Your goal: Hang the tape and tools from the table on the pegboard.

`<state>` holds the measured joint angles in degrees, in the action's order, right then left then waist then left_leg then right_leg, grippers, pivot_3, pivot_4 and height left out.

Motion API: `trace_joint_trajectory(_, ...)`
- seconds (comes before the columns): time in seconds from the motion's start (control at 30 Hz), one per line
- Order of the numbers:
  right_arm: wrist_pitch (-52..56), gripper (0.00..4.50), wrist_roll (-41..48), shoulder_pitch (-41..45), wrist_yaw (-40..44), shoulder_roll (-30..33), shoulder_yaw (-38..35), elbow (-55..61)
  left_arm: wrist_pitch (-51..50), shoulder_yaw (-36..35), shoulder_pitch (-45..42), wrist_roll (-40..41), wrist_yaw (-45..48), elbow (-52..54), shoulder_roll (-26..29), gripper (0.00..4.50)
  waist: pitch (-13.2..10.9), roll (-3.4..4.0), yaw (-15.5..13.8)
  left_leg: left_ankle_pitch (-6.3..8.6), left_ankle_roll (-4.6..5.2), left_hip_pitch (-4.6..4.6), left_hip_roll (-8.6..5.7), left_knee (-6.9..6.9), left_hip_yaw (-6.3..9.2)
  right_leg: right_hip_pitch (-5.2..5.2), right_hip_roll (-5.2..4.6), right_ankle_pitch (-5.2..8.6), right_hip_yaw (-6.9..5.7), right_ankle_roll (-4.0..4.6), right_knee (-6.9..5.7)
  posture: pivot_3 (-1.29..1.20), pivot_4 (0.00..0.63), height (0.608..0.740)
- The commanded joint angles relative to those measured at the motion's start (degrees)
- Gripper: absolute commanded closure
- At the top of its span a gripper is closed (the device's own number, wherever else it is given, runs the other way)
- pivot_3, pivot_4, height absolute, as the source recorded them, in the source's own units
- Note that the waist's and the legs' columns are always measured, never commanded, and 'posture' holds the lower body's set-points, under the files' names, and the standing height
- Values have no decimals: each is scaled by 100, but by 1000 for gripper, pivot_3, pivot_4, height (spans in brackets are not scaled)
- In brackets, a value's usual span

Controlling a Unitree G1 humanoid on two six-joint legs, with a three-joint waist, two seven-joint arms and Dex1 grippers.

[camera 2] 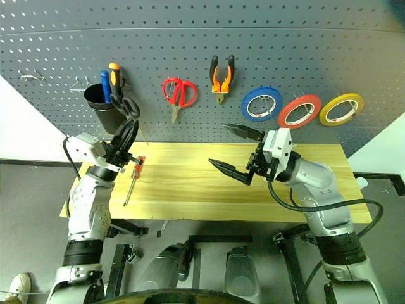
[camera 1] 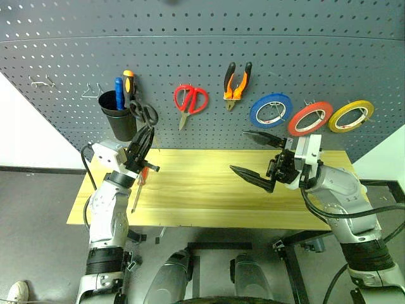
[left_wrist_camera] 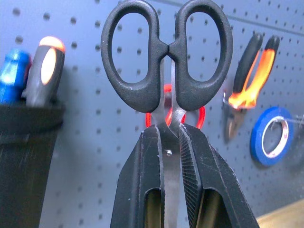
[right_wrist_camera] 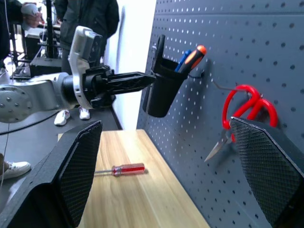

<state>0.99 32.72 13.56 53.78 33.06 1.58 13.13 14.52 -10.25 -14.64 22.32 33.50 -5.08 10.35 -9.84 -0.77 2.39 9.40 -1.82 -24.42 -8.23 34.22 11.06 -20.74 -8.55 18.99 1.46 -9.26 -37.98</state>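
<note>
While the left tool (camera 1: 143,136) is clamped tight on the steel blades of the black-handled scissors (left_wrist_camera: 167,52), holding them handles-up close to the pegboard (camera 1: 202,57) beside the black cup (camera 1: 120,115), the right tool (camera 1: 256,158) hangs over the desk (camera 1: 209,190) with its jaws spread wide and nothing between them.

The grip looks like the weak spot to me. The fingers pinch smooth metal just below the pivot, so the scissors could slide or swing as the handle loops are steered toward a hook. The loops are small and the wire hooks (camera 1: 92,90) thin, so a slightly off approach could bump the cup, which already carries a blue screwdriver (camera 1: 119,92) and a yellow-tipped one (camera 1: 128,82), or let the scissors drop to the desk.

The red-handled screwdriver (camera 2: 134,176) lies on the desk near its left end, not yet hung. The pliers (camera 1: 236,83) and the red tape (camera 1: 310,118) are already on the board, the tape between a blue roll (camera 1: 271,109) and a yellow roll (camera 1: 351,116), with larger red scissors (camera 1: 190,101) hanging left of the pliers.

The desk is pale wood with visible grain on dark legs, bare apart from that screwdriver. The board is dark grey and perforated, the floor grey, and a person (right_wrist_camera: 85,19) stands further back in the room.
</note>
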Motion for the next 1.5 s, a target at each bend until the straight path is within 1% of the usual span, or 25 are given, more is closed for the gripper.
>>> trace_joint_trajectory(0.03, 5, 0, -26, 69, 23, -84, -103, 140, 125, 150, -406, -256, -11, -254, 86, 4333, 11, -2, 4, 0, 0, 0, 0, 0, -1, 0, 0, 0, 0, 0, 0, -82, 92, 740)
trace_joint_trajectory(0.3, 4, 0, -182, 13, 6, -150, -114, 145, 284, 432, -1086, -874, -206, -1181, 88, 4333, 43, -5, 33, -1, 0, 0, -1, 0, -1, 0, 1, -1, 0, -1, -2, -104, 82, 740)
trace_joint_trajectory(0.63, -1, 0, -293, -129, 6, -131, -147, 187, 262, 568, -1427, -1282, -584, -1754, 66, 4333, 52, -6, 32, -2, 1, 0, -2, 2, 0, 1, 1, -2, 0, -5, -4, -110, 79, 740)
trace_joint_trajectory(0.97, 11, 0, -350, -144, 1, -152, -108, 170, 163, 683, -1625, -1413, -663, -2100, 62, 4333, 86, -5, 60, -2, 1, 0, -2, 4, 1, 2, 2, -3, 0, -6, -6, -110, 77, 740)
trace_joint_trajectory(1.03, -7, 0, -376, -154, 6, -148, -106, 158, 58, 667, -1632, -1353, -646, -2131, 37, 3627, 86, -6, 80, -2, 1, 0, -2, 4, 1, 2, 2, -3, 0, -6, -6, -112, 77, 740)
trace_joint_trajectory(1.1, -25, 0, -408, -164, 9, -142, -101, 150, -3, 650, -1619, -1277, -588, -2099, 21, 3018, 88, -6, 112, -2, 1, 0, -2, 4, 2, 2, 1, -3, 0, -6, -7, -112, 77, 740)
trace_joint_trajectory(1.2, -39, 0, -474, -199, 22, -130, -89, 164, -110, 645, -1553, -1426, -796, -2011, 78, 2011, 91, -7, 159, -2, 1, 0, -3, 4, 3, 10, 1, -3, -1, -7, -8, -115, 81, 740)
trace_joint_trajectory(1.23, -55, 0, -520, -219, 38, -112, -75, 170, -370, 609, -1507, -1398, -872, -1947, 106, 1719, 91, -7, 165, -2, 1, 0, -3, 4, 3, 13, 1, -3, -1, -7, -9, -116, 82, 740)
trace_joint_trajectory(1.27, -78, 0, -590, -250, 57, -81, -54, 163, -946, 586, -1449, -1284, -857, -1856, 169, 1467, 94, -7, 174, -2, 1, 1, -2, 5, 3, 18, 1, -3, 0, -7, -9, -117, 83, 740)
trace_joint_trajectory(1.33, -102, 0, -677, -285, 83, -57, -37, 153, -1692, 565, -1379, -1136, -831, -1702, 243, 1467, 102, -4, 192, -2, 1, 1, -2, 4, 2, 19, 2, -3, 0, -7, -12, -117, 83, 740)
trace_joint_trajectory(1.4, -286, 0, -1213, -351, 3, 46, 91, -26, -2651, 365, -1207, -1108, -1201, -1571, 433, 1467, 108, -3, 202, -2, 1, 2, -2, 4, 3, 16, 2, -3, 0, -7, -14, -109, 95, 740)
trace_joint_trajectory(1.43, -280, 0, -1303, -403, 63, 90, 152, -71, -3259, 265, -1156, -1068, -1357, -1590, 558, 1467, 111, -4, 206, -2, 1, 3, -2, 4, 4, 14, 3, -3, 0, -7, -14, -109, 95, 740)
trace_joint_trajectory(1.5, -190, 0, -1196, -516, 221, 78, 198, -94, -4005, 215, -1040, -1080, -1402, -1685, 822, 1467, 112, -4, 211, -2, 1, 5, 0, 4, 6, -2, 5, -3, 0, -7, -17, -101, 104, 740)
